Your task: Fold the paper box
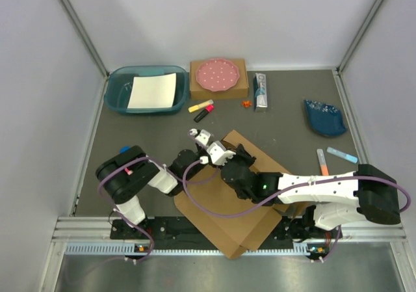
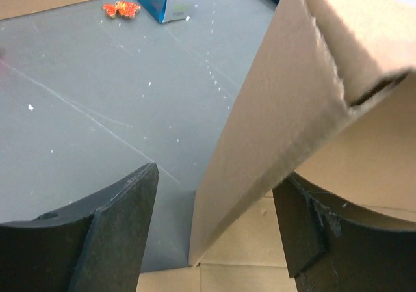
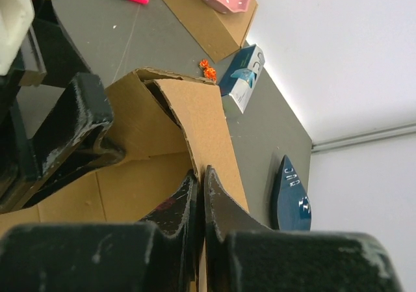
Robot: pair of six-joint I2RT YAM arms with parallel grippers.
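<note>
While a side flap of the paper box [image 1: 224, 230], at lower centre of the frame, is stood up between spread left fingers [image 2: 117, 227] and braced by pressed-together right fingers [image 3: 175, 207], a closing grip and inward fold are judged to be needed next.

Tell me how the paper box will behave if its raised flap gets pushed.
Probably stiff within panels: the raised flap stands straight, no sag. Likely hinges at creases; the paper box lies in flat panels. Seems light: the right gripper holds the flap up by one edge.
</note>
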